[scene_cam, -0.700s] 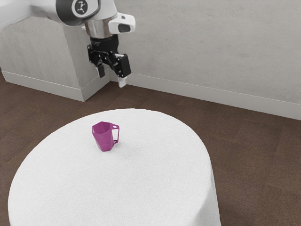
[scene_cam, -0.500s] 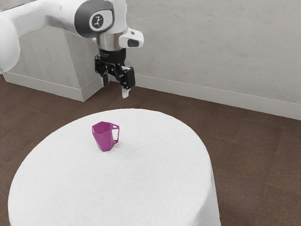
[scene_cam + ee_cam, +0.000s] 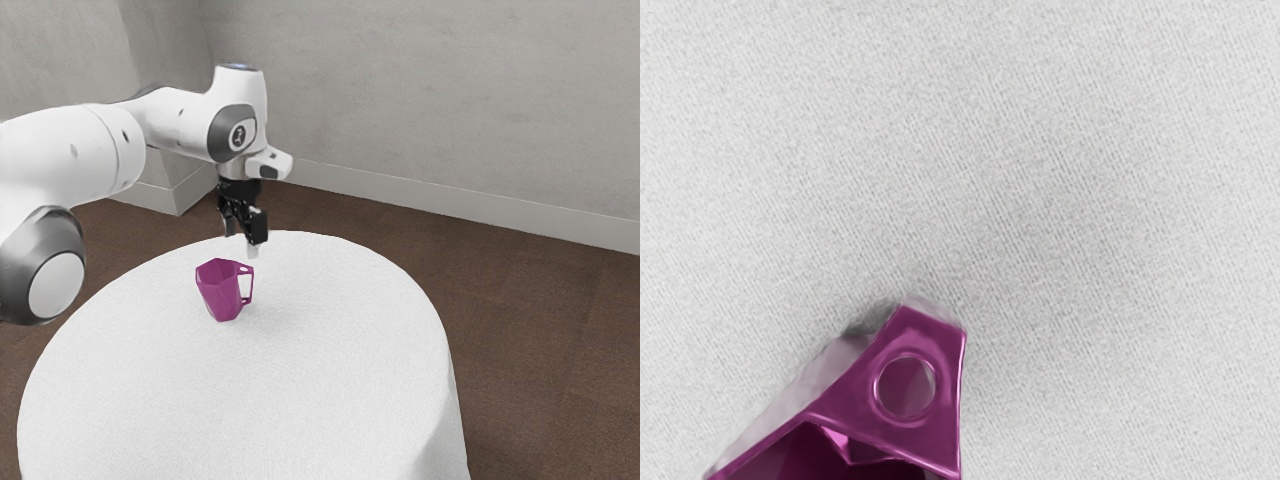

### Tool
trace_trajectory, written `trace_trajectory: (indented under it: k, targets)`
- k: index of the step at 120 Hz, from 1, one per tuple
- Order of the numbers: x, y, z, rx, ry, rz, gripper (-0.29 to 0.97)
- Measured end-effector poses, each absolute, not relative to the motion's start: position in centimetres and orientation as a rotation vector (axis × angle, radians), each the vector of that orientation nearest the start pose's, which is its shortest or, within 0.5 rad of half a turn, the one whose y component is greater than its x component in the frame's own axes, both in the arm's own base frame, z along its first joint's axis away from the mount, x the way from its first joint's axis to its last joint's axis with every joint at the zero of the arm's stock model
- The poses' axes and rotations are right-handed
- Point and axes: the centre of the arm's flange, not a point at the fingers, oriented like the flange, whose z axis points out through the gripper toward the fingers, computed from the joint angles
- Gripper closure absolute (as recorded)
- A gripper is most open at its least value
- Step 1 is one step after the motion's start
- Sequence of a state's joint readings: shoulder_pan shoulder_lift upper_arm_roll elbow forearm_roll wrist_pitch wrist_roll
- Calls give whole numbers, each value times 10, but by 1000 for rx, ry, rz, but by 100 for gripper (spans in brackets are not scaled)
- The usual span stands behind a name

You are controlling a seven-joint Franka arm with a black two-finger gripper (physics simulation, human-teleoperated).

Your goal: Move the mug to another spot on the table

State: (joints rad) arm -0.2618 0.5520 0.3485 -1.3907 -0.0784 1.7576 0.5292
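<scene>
**A:** The black two-finger gripper (image 3: pixel 243 243) hangs over the round white-clothed table (image 3: pixel 340 400), fingers apart, nothing between them.

**B:** And the faceted magenta mug (image 3: pixel 222 290)?

**A:** Upright on the cloth, just below the fingertips and a touch toward the exterior view's left. Its loop handle (image 3: pixel 247 284) sits almost directly beneath. I'd say a straight drop is the call.

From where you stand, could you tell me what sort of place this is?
It looks like a plain indoor room: a round white table holding one mug, a dark wood floor, and grey walls.
</scene>
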Motion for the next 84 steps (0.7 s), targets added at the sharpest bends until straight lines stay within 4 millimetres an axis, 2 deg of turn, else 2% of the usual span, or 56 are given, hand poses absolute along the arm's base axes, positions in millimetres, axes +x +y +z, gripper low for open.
trace_trajectory:
  k: [18,33,54,72,84]
  targets:
    - [702,4,372,-2909,984,204,0]
    - [707,9,349,-2837,1166,194,0]
    - [708,20,323,-2762,1349,192,0]
    - [710,28,317,-2715,1458,161,0]
    - [710,35,305,-2696,1511,161,0]
